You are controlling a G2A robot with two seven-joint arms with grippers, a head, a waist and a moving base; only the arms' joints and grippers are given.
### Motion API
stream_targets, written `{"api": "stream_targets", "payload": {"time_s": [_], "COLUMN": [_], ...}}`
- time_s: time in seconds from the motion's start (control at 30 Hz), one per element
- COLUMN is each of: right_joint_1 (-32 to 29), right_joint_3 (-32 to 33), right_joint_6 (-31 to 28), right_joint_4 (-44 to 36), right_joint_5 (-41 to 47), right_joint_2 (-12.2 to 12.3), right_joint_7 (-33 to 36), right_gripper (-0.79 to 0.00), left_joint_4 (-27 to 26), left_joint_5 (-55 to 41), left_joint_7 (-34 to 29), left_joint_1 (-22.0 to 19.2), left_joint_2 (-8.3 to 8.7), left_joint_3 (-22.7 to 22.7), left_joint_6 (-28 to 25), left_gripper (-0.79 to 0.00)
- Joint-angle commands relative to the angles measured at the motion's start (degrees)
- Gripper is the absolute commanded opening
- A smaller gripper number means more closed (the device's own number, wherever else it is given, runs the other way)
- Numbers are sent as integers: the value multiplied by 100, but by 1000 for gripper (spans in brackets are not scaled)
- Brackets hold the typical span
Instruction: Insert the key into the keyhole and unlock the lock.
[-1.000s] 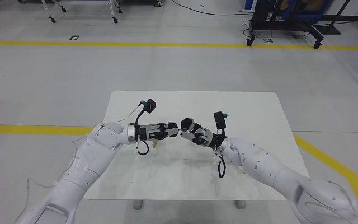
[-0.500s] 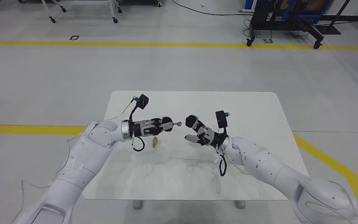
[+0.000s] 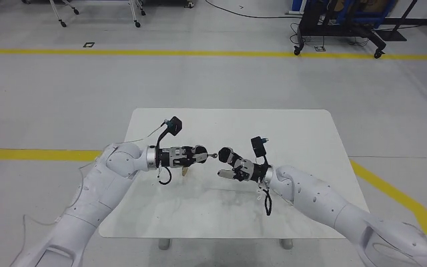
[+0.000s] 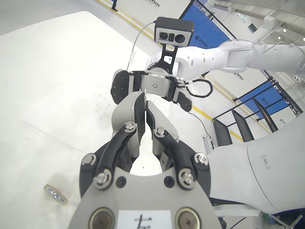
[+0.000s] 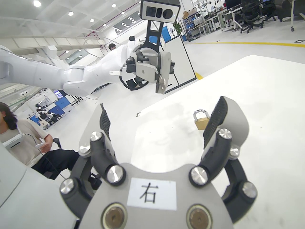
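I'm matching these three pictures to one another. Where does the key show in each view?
Top view: the key sticks out of the left gripper, over the middle of the table.
Left wrist view: the key is edge-on, pinched between this arm's own fingers.
Right wrist view: the key is in the far arm's fingers, up and to the left of the padlock.
Shared landmark: the white table.

That key (image 4: 144, 96) glints as bare silvery metal between the left gripper (image 4: 145, 101)'s black, dimpled rubbery pads (image 4: 139, 115). Seen from above at its eight o'clock, the lock (image 5: 201, 122) shows a dull brass-coloured body and a glossy chromed shackle. The table (image 3: 300, 133) is white, matt and faintly scuffed.
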Motion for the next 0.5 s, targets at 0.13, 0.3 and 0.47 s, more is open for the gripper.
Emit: {"api": "stream_targets", "payload": {"time_s": [0.13, 0.3, 0.47], "right_joint_1": [-48, -90, -141], "right_joint_3": [88, 160, 256], "right_joint_6": [0, 0, 0], "right_joint_4": [-318, -452, -495], "right_joint_5": [510, 788, 1001], "right_joint_2": [176, 247, 276], "right_joint_7": [595, 994, 1264], "right_gripper": [-351, -394, -403], "left_joint_4": [-61, -68, -62], "left_joint_5": [103, 101, 90], "left_joint_7": [46, 65, 86], "left_joint_1": [-12, -44, -70], "left_joint_2": [37, 56, 76], "left_joint_3": [151, 230, 287], "left_joint_6": [-46, -65, -85], "left_gripper": [-785, -785, -785]}}
